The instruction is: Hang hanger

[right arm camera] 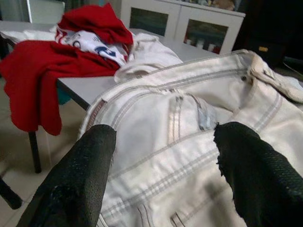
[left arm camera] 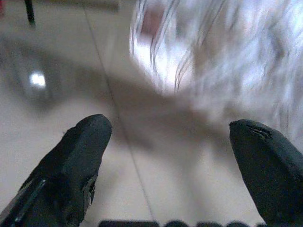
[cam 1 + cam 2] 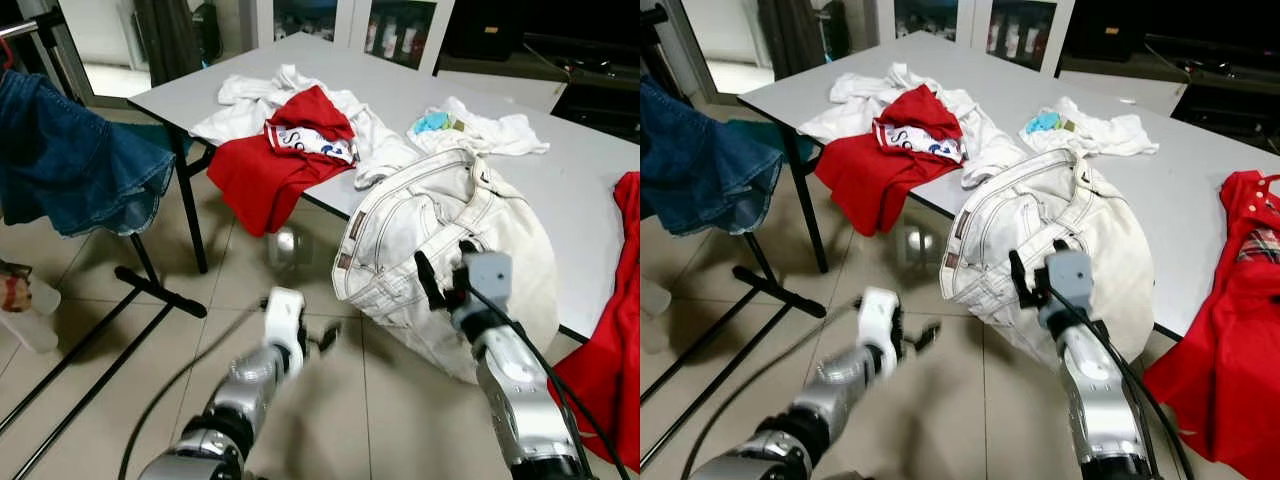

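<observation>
Both claws gape empty: right claw (image 1: 163,165) at crumpled white denim jeans (image 3: 440,240), left claw (image 2: 170,165) over glossy tile floor (image 3: 90,400).

A pair of white denim jeans (image 3: 440,240) droops crumpled over the table (image 3: 570,170) edge.

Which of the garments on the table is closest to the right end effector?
The white denim jeans draped over the table's near edge. The right end effector hovers open right in front of them, while the red and white clothes lie farther back.
</observation>
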